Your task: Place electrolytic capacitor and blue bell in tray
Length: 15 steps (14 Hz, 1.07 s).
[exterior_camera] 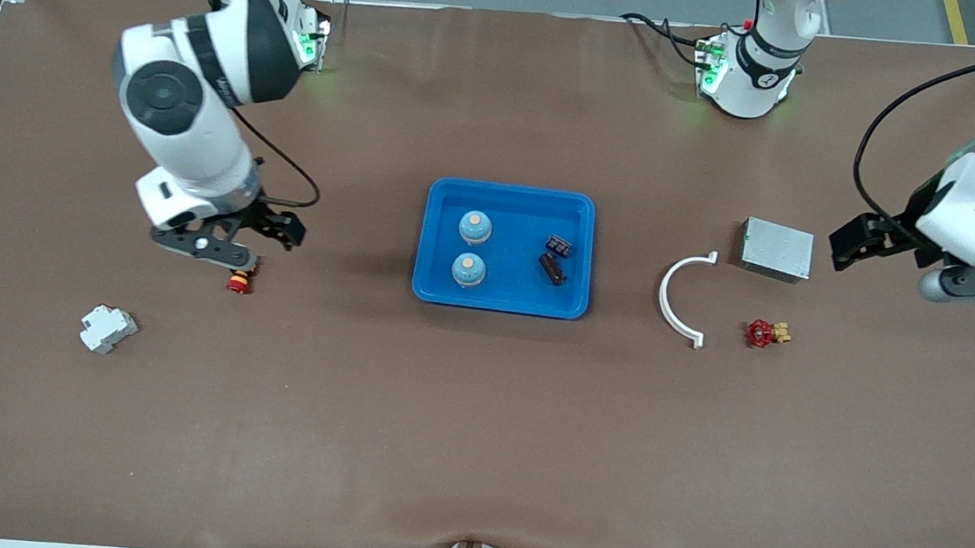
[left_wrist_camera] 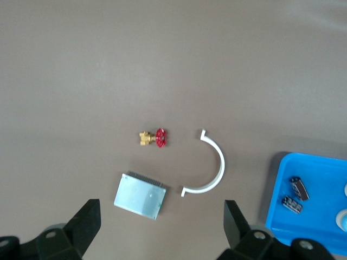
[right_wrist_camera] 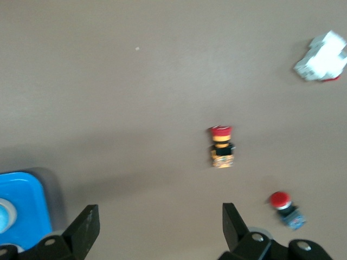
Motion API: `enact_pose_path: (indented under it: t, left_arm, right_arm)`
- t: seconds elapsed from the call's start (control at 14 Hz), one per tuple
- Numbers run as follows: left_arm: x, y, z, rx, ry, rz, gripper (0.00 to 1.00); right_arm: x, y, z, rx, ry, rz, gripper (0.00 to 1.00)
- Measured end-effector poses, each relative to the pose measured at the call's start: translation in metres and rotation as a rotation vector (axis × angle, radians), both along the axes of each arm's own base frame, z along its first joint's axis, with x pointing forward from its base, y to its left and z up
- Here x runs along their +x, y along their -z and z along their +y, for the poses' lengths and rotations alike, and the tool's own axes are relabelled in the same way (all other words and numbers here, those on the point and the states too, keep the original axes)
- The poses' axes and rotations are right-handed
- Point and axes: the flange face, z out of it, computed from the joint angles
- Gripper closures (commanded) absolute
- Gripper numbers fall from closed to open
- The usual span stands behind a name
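Tray [exterior_camera: 500, 297] mid-table holds two blue bells [exterior_camera: 475, 227] and two electrolytic capacitors [exterior_camera: 551, 268]. Left gripper [left_wrist_camera: 162, 227] released, up over the grey metal box [exterior_camera: 776, 249]. Right gripper [right_wrist_camera: 157, 230] released, over the red pushbutton [exterior_camera: 239, 281].

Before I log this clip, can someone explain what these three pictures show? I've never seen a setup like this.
Two robot arms work at a brown table. One picture looks down from across the table; the other two come from cameras on each arm's wrist. The blue tray holds two blue bells and two dark capacitors. Toward the left arm's end lie a white curved clip, a grey metal box and a red-handled valve. Toward the right arm's end lie a white block and red push buttons. The left pincer and right pincer hang open, holding nothing.
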Motion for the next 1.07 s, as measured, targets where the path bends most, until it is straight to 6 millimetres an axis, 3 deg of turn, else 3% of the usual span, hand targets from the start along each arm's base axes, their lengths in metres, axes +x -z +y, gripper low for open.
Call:
enact_pose_path:
  t: [0.21,0.71,1.07]
  left_arm:
    - [-0.015,-0.005,0.023,-0.009,0.001,0.008,0.0]
    - [-0.04,-0.017,0.019,-0.013,0.009,-0.011,0.0]
    - [-0.04,-0.01,0.02,-0.012,0.006,0.004,0.0]
  right_arm:
    - [0.004,-0.024,-0.046,-0.004,-0.053,-0.003,0.0]
    - [-0.005,-0.069,-0.119,0.023,-0.163,0.019,0.0]
    - [-0.008,-0.112,-0.143,0.028,-0.171,0.027,0.0]
